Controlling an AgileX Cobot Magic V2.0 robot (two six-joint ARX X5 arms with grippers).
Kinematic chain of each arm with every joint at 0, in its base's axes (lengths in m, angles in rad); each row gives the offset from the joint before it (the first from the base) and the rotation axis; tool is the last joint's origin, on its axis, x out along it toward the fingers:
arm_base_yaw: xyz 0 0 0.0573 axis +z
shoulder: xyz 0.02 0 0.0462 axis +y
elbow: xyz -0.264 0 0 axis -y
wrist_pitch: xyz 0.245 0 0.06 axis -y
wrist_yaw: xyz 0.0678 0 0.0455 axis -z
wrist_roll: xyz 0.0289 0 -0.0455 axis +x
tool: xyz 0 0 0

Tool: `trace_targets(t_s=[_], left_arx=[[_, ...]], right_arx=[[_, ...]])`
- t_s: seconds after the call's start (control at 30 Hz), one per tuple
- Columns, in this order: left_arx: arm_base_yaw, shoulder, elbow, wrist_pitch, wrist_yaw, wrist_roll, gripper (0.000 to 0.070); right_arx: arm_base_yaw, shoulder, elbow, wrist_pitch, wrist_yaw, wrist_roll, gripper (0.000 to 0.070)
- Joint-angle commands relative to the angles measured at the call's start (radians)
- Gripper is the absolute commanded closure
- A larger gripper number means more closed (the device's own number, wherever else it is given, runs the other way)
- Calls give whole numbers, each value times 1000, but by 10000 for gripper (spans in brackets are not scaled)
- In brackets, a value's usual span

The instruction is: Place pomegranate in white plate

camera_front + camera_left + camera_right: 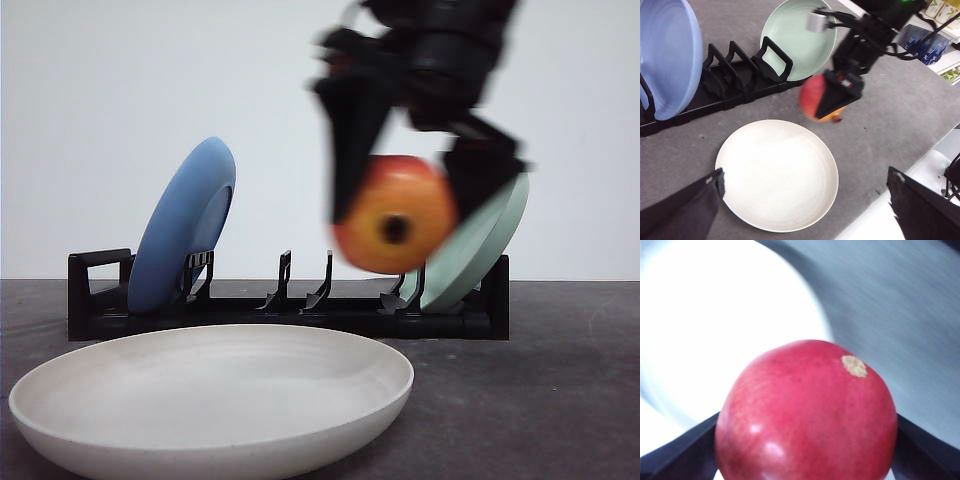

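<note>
White plate nearest, front left, nothing in it. Left gripper hovers short of its near edge, fingers spread, holding nothing. Beyond and to the right, right gripper clamps the pomegranate in the air, not yet over the plate's centre. Risk: glossy round fruit could slip from the two fingers, or, let go this high, bounce and roll off the shallow rim. Far: black rack holds blue plate left, pale green plate right, both on edge; middle slots vacant.

text: none legible | boxes at table's edge: print too blurred to read
</note>
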Motion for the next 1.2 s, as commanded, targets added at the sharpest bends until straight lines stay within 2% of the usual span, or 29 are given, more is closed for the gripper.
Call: trace_targets(t_s=[0.0, 0.13, 0.3, 0.67, 0.77, 0.87, 0.9, 1.17], left_arx=[[-12, 1, 9, 11, -5, -4, 65], [-12, 1, 9, 11, -5, -4, 65], [-12, 1, 9, 11, -5, -5, 65], [-12, 1, 9, 11, -5, -5, 65], [-12, 1, 9, 11, -5, -5, 65], [-12, 1, 9, 11, -5, -5, 65], [-12, 1, 9, 11, -5, -5, 65], [-12, 1, 9, 11, -5, -5, 65]], right_arx=[[49, 59, 55, 7, -4, 21, 250], [132, 159, 124, 30, -3, 24, 250], [201, 250, 133, 55, -2, 17, 250], [220, 312, 133, 52, 3, 11, 241], [218, 312, 133, 50, 1, 4, 175], [219, 312, 133, 50, -4, -8, 17], [219, 312, 133, 50, -4, -8, 0], [214, 279, 155, 33, -3, -13, 0]])
